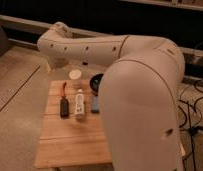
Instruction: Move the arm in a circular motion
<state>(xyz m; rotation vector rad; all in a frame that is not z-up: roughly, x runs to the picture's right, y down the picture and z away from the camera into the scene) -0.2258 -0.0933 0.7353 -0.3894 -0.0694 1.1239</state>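
Mid-circle, I'd say: arm reaches past the table's far-left corner, gripper partly in sight below its far end (jaws: can't tell); next, a smooth arc round.

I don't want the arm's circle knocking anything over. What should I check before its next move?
1. Cream-white tubular arm raised above the pale wooden table: ok.
2. Gripper in sight: partly; it shows blurred under the arm's far end, upper left.
3. White bottle lying flat mid-table: ok.
4. Small pale cup clear of the arm's far joint: ok.
5. Dark round bowl, partly hidden behind the arm: ok.
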